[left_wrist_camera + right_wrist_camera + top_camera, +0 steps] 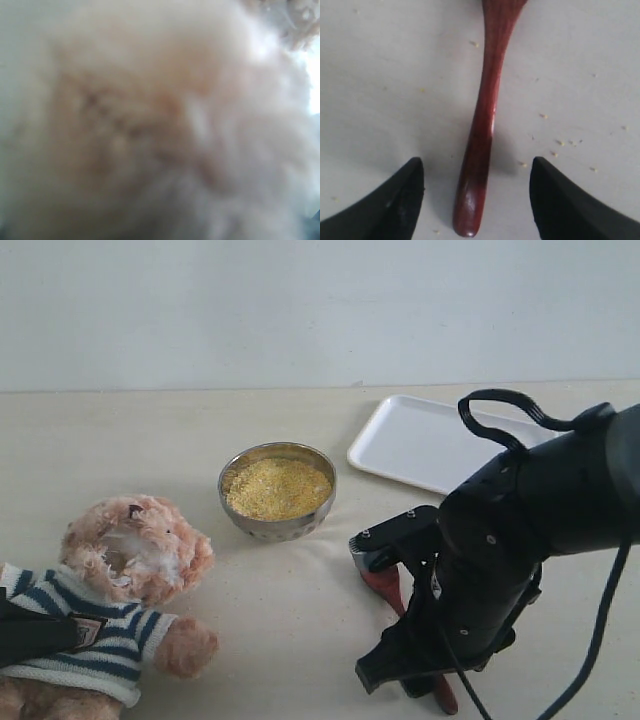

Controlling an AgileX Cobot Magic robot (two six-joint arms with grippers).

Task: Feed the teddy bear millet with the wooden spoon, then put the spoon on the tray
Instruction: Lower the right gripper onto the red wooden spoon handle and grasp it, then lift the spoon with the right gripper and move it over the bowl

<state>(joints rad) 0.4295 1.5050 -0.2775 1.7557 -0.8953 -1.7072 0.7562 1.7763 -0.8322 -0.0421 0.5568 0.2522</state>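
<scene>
1. The wooden spoon (386, 587) lies flat on the table (300, 640), near the metal bowl (280, 531) of millet (277, 488). In the exterior view its long axis runs diagonally, with the oval end toward the bowl and the handle tip toward the near edge.
2. The exterior and right wrist views show the right gripper (476, 161). It is spread open, with 2 black fingers (395, 205) flanking the handle's end, neither touching. Loose grains (560, 142) dot the table.
3. Only the exterior view shows the tray (420, 440), well apart beyond the spoon, and the teddy bear (135, 550) at the left.
4. The left wrist view is blurred fur. A dark wedge (30, 635) on the bear's sweater is probably the left gripper, and whether it is open or closed cannot be told.
</scene>
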